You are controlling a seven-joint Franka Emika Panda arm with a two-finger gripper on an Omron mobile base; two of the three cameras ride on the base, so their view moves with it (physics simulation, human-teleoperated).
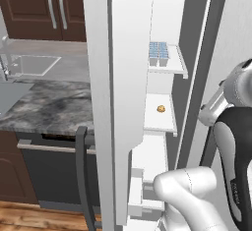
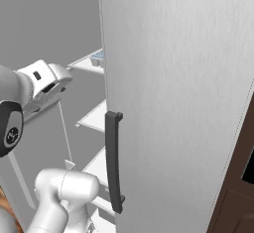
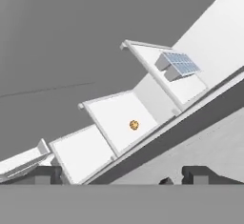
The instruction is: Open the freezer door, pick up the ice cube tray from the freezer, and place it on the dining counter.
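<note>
Facing open freezer [image 1: 165, 9], hand [image 3: 125, 174] wide open, empty; ice cube tray [image 3: 177, 65] near shelf front edge: light, rigid, likely slippery; grip long sides.

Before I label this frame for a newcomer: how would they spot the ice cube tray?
Look inside the open freezer. The ice cube tray sits on an upper white shelf: a small tray of pale blue cubes. The shelf below holds a tiny round brown item.

The arm [image 1: 231, 141] is seen folded, elbow low, forearm raised upright. The gripper [image 3: 121, 173] is rolled to one side, its fingertips [image 3: 45, 172] spread wide apart, nothing held.
</note>
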